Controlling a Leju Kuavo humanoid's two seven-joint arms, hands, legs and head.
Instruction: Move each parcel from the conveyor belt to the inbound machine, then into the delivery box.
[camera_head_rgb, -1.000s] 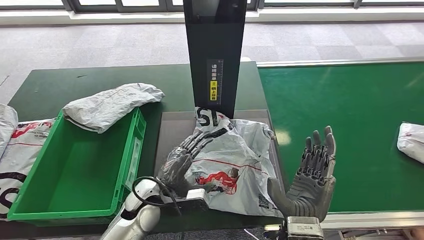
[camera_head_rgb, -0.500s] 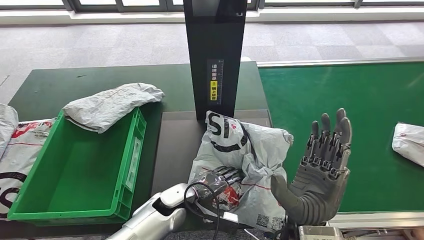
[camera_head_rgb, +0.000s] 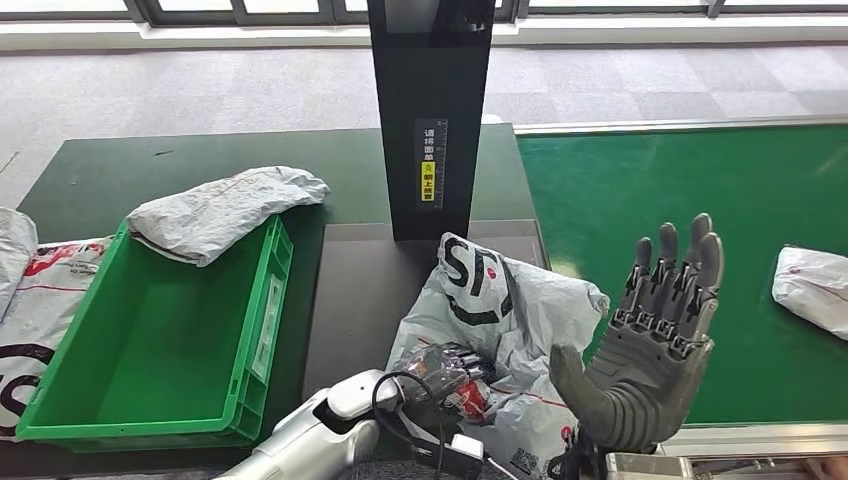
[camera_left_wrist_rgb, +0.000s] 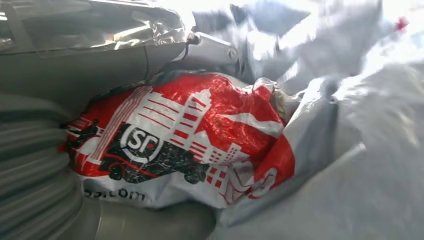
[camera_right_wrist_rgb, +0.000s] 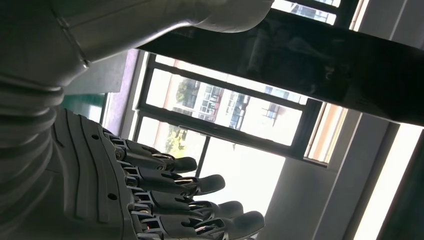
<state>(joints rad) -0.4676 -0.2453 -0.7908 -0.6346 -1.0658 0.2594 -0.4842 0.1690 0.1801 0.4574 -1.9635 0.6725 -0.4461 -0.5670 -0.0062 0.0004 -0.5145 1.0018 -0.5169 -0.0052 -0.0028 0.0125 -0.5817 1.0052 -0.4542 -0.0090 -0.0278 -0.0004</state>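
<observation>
Parcel (camera_head_rgb: 500, 320) is sitting crumpled on the grey inbound machine (camera_head_rgb: 365, 275), beside the conveyor belt (camera_head_rgb: 640, 190) — I'm seeing my left hand (camera_head_rgb: 450, 372) gripping its red-printed plastic, while my right hand (camera_head_rgb: 650, 335) is hovering upright — fingers spread, holding nothing.

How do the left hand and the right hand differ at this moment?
The left hand grips the white parcel over the grey scanner plate; the right hand holds nothing. The left hand's fingers curl into the plastic; the right hand's fingers point upward, spread. Both are grey.
</observation>
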